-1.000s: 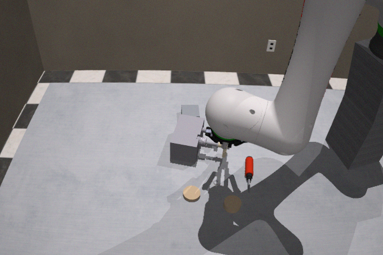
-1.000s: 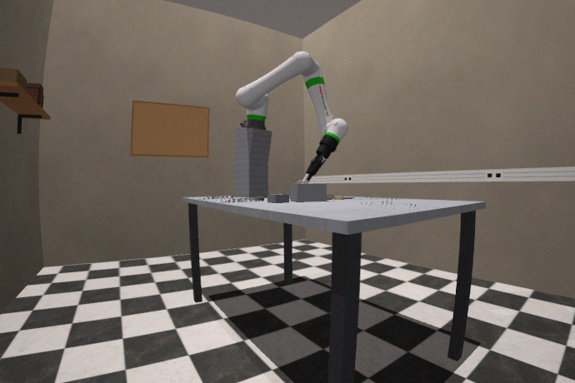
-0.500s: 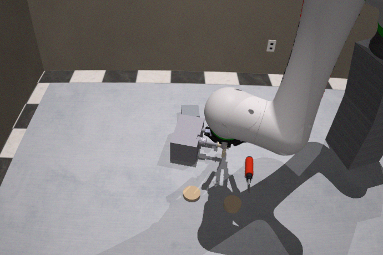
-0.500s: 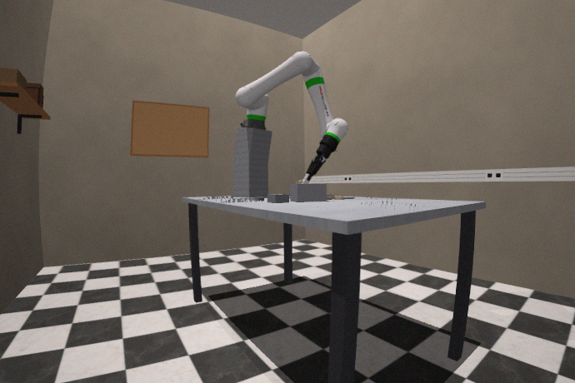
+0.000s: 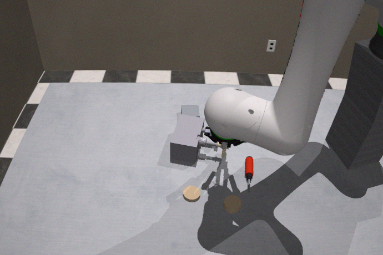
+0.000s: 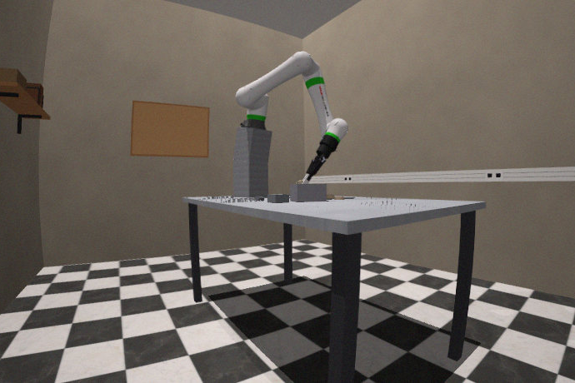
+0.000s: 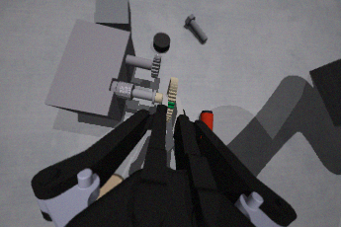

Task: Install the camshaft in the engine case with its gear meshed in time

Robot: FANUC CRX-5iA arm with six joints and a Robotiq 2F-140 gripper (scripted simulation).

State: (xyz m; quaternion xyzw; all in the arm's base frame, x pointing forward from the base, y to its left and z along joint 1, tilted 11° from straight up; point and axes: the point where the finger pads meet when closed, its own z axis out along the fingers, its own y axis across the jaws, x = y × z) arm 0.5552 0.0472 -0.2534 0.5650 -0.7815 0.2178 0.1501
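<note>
The grey engine case (image 5: 186, 138) stands upright on the table; it also shows in the wrist view (image 7: 87, 69) and in the exterior view (image 6: 307, 192). The small crank gear (image 7: 156, 65) sits on a short shaft on the case's front. My gripper (image 7: 169, 103) is shut on the rim of the camshaft's tan big gear (image 7: 173, 94), by a green mark. The camshaft (image 7: 141, 92) lies level, and its silver end is at the case's front face. The big gear stands farther out from the case than the small gear and is apart from it. The bearing hole is hidden.
A red-handled screwdriver (image 5: 248, 169) lies right of the gripper. Two tan discs (image 5: 191, 192) (image 5: 232, 203) lie nearer the front. A small grey block (image 5: 190, 110) sits behind the case. A black cap (image 7: 161, 41) and a bolt (image 7: 196, 28) lie nearby. The robot pedestal (image 5: 363, 105) stands at the right.
</note>
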